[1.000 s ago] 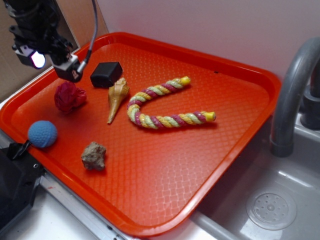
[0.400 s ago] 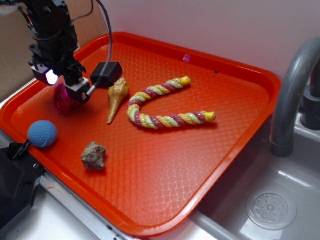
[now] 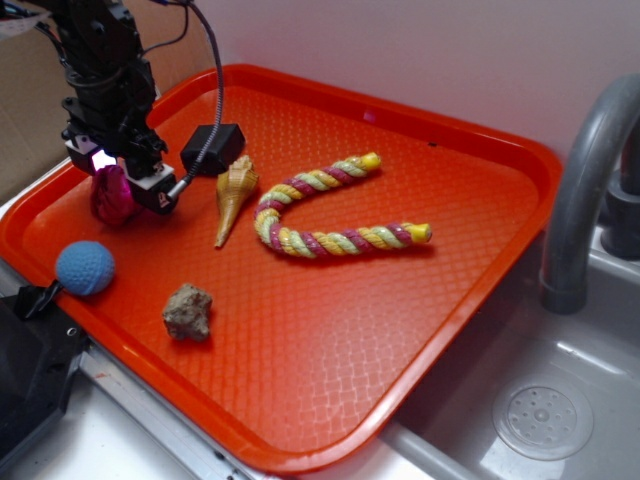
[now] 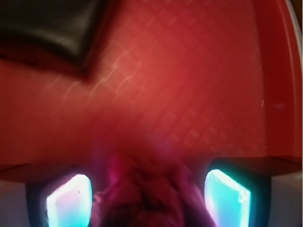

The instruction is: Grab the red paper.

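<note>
1. The red paper [image 3: 110,195] is partly hidden in the exterior view by the hand [image 3: 125,190] standing over it; only its left and lower parts show.
2. In the wrist view the red paper [image 4: 142,194] is blurred and cut off by the bottom edge.
3. The fingers [image 4: 68,201] in the wrist view are glowing blurs, cut off below; whether they touch the paper cannot be told.
4. The black block [image 4: 52,26] is blurred and cropped by the wrist view's top and left edges.
5. The faucet [image 3: 585,190] runs off the exterior view's right edge.
6. The arm above the hand is cut off by the top edge.
</note>
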`<state>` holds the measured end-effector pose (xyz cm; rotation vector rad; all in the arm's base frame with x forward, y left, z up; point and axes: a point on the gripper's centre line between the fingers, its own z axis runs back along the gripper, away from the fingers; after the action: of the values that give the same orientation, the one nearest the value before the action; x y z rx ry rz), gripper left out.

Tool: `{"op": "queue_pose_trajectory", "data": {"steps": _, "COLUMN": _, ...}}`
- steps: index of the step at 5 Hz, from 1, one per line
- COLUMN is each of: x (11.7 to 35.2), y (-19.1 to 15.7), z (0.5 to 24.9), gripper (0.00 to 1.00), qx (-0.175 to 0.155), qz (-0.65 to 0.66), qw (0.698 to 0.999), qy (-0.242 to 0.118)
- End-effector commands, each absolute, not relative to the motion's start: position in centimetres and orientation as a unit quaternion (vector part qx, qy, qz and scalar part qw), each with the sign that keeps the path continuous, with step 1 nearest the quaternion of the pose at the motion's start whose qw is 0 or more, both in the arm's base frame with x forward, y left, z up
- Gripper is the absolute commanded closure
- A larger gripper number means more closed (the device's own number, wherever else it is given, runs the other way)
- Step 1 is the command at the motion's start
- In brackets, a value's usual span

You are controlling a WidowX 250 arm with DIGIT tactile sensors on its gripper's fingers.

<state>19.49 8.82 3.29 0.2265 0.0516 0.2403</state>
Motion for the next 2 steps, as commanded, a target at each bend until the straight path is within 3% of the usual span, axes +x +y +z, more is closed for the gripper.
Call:
{"op": "queue_pose_trajectory", "data": {"steps": 1, "x": 20.2, "y": 9.3, "z": 4.5, "gripper": 1.0, "qx": 0.107, "qz": 0.114, "qw": 0.988, "qy": 0.007}}
{"op": "queue_pose_trajectory", "data": {"steps": 2, "x": 20.8, "y": 9.4, "z": 5.9, "gripper": 1.0, "qx": 0.108, "qz": 0.126, "qw": 0.986, "qy": -0.006}}
